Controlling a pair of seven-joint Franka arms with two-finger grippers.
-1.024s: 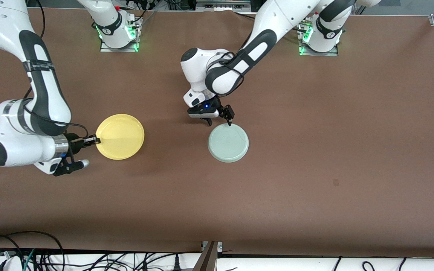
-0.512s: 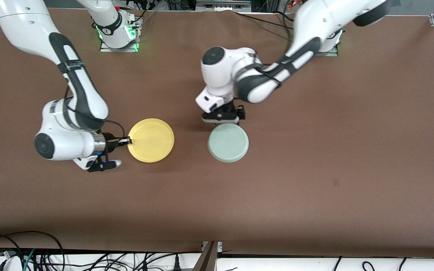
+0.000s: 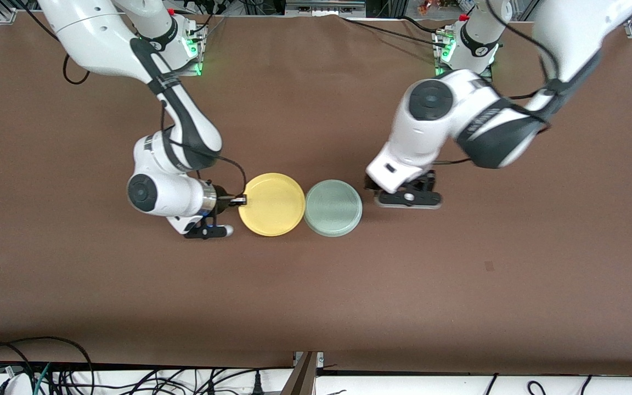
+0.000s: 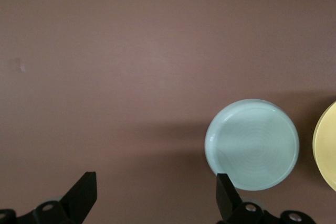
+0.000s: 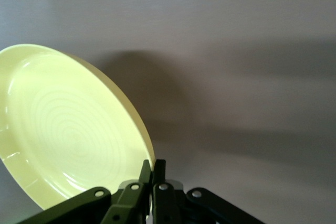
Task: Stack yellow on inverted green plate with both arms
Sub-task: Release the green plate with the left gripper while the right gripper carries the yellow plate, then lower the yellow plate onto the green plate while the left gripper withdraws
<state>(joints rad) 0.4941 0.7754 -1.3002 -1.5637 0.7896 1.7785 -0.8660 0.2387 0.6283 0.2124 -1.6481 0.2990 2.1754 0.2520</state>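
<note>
The yellow plate [image 3: 271,204] hangs by its rim in my right gripper [image 3: 239,201], which is shut on the edge that faces the right arm's end of the table. In the right wrist view the yellow plate [image 5: 68,129] is tilted above its own shadow, with the right gripper [image 5: 152,167] pinching the rim. The pale green plate [image 3: 333,208] lies flat on the table right beside it, their rims almost touching. My left gripper [image 3: 408,198] hovers open over bare table beside the green plate, toward the left arm's end. The left wrist view shows the green plate [image 4: 252,144] next to one fingertip [image 4: 224,186], and nothing between the left gripper's [image 4: 155,188] jaws.
The brown table [image 3: 458,285] carries a small dark mark [image 3: 490,266] toward the front camera. Both arm bases [image 3: 172,44] stand along the table edge farthest from that camera. Loose cables [image 3: 47,373] and a metal post [image 3: 305,373] lie past the nearest edge.
My right arm has carried the yellow plate toward the green plate until the two sit side by side. My left gripper has left the green plate's rim and swung toward the left arm's end.
</note>
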